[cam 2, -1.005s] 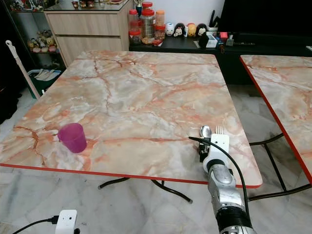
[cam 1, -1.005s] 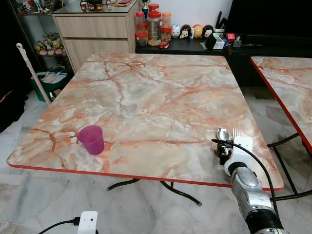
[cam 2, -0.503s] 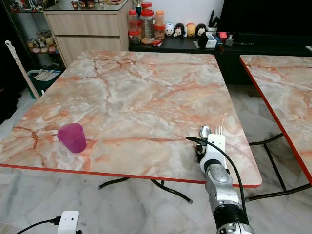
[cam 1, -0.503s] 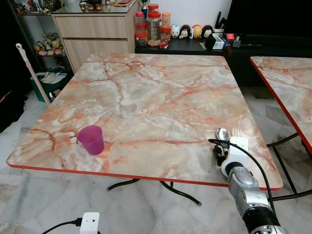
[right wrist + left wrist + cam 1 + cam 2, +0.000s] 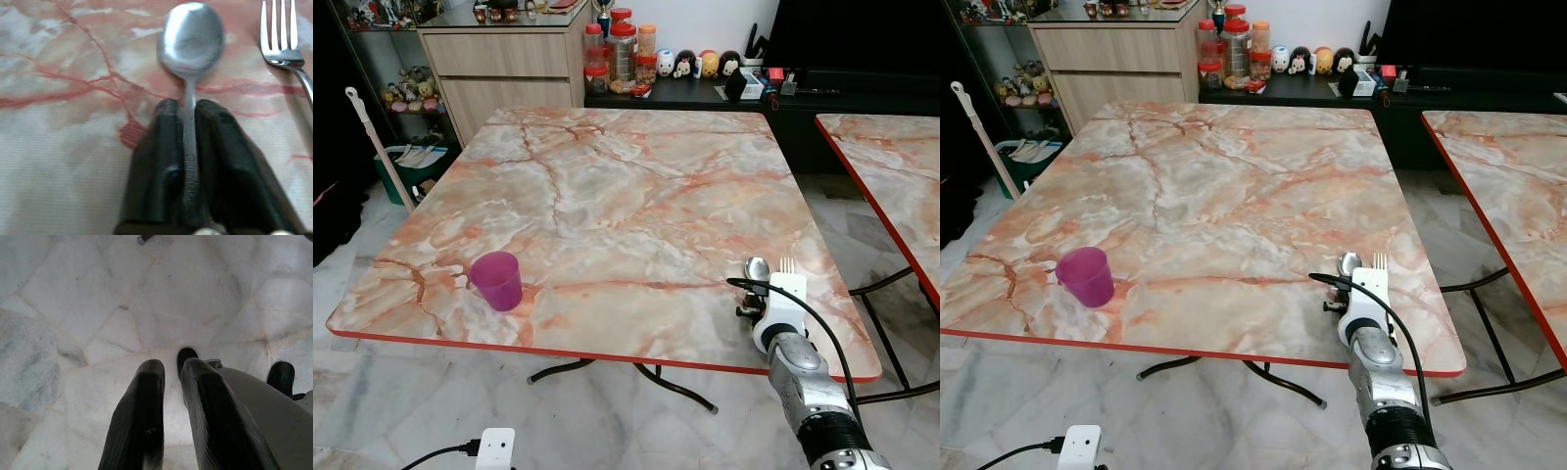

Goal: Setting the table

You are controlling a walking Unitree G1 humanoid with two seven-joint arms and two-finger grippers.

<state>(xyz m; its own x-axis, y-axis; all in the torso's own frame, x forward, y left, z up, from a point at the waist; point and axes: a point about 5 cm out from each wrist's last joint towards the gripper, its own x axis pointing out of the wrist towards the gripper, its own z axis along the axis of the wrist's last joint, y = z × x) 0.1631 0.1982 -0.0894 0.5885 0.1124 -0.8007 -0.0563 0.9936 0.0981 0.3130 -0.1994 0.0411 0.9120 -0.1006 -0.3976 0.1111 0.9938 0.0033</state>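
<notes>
A silver spoon point(image 5: 193, 39) lies on the marble table point(image 5: 607, 186) near its front right corner. My right gripper point(image 5: 190, 105) is shut on the spoon's handle, with the bowl sticking out past the fingertips. A silver fork point(image 5: 281, 39) lies just to the right of the spoon point(image 5: 759, 267), parallel to it and untouched. A pink plastic cup point(image 5: 497, 280) stands upright near the table's front left edge, far from both arms. My left gripper point(image 5: 171, 369) hangs idle over the floor, slightly open with nothing in it.
A second marble table point(image 5: 891, 166) stands to the right across a narrow gap. Behind are a wooden cabinet point(image 5: 504, 59), jars point(image 5: 623, 49) and a dark low console point(image 5: 783, 93). A mop point(image 5: 374, 137) leans at the left. The table's red edge point(image 5: 558, 352) is close in front.
My right wrist has shifted slightly to the left while still holding the spoon. The spoon has shifted slightly left with it; fork and cup stay where they were.
</notes>
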